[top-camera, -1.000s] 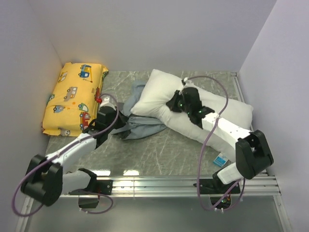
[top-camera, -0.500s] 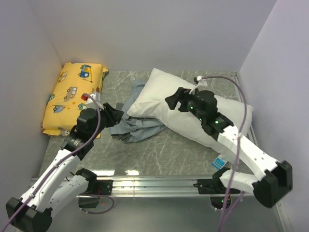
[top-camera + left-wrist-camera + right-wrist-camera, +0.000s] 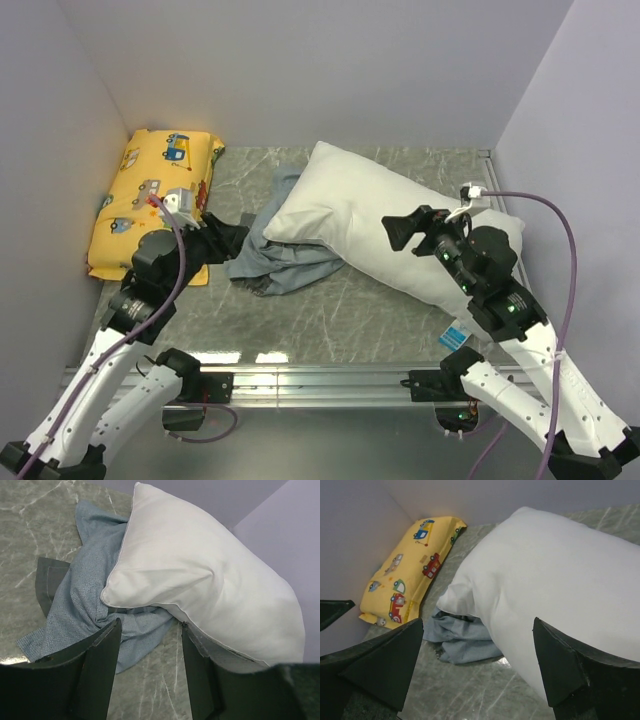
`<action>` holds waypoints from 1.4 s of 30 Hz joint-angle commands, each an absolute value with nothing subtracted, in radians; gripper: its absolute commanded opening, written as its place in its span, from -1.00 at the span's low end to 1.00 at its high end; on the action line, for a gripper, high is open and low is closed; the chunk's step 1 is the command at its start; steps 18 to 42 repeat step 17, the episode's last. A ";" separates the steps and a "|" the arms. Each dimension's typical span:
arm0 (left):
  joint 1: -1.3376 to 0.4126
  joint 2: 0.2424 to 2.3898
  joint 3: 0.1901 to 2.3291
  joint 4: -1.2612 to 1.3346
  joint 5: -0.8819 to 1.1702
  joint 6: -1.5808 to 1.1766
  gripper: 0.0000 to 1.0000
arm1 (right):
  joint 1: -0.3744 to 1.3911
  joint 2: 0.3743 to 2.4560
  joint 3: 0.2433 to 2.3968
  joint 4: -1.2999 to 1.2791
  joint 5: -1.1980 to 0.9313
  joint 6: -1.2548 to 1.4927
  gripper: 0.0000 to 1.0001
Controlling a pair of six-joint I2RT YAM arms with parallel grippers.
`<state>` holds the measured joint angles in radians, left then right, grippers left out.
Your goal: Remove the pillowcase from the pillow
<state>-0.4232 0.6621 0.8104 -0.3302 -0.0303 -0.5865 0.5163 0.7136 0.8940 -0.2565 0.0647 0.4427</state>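
Observation:
The white pillow (image 3: 380,220) lies diagonally across the table's middle and right, bare of any cover. The pillowcase (image 3: 285,255), showing its paler blue-grey side, sits crumpled at the pillow's left corner, partly tucked under it. My left gripper (image 3: 228,238) hovers just left of the pillowcase, open, with nothing between its fingers. In the left wrist view that gripper (image 3: 150,625) frames bare table in front of the pillowcase (image 3: 80,595) and pillow (image 3: 200,580). My right gripper (image 3: 410,230) hangs above the pillow, wide open and empty. Below the right gripper (image 3: 478,622) lies the pillow (image 3: 560,580).
A yellow cushion (image 3: 150,205) printed with cartoon cars lies against the left wall; it also shows as the yellow cushion (image 3: 405,575) in the right wrist view. A small blue-and-white card (image 3: 458,332) lies near the right arm's base. Walls close in the left, back and right.
Both grippers opened and rose. The left one let go of the pillowcase; the right one lifted off the pillow. Pillow and pillowcase stay put.

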 commanded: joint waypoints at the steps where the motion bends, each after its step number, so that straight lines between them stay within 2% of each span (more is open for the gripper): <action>1: -0.423 0.634 0.816 -0.330 -0.032 -0.563 0.14 | 0.511 0.684 0.871 -0.322 0.121 0.405 0.93; 13: -0.422 0.600 0.798 -0.308 -0.028 -0.563 0.22 | 0.511 0.698 0.874 -0.325 0.095 0.397 0.94; 17: -0.423 0.595 0.802 -0.296 -0.018 -0.569 0.35 | 0.511 0.690 0.873 -0.324 0.095 0.396 0.95; 42: -0.423 0.595 0.802 -0.296 -0.018 -0.569 0.35 | 0.511 0.690 0.873 -0.324 0.095 0.396 0.95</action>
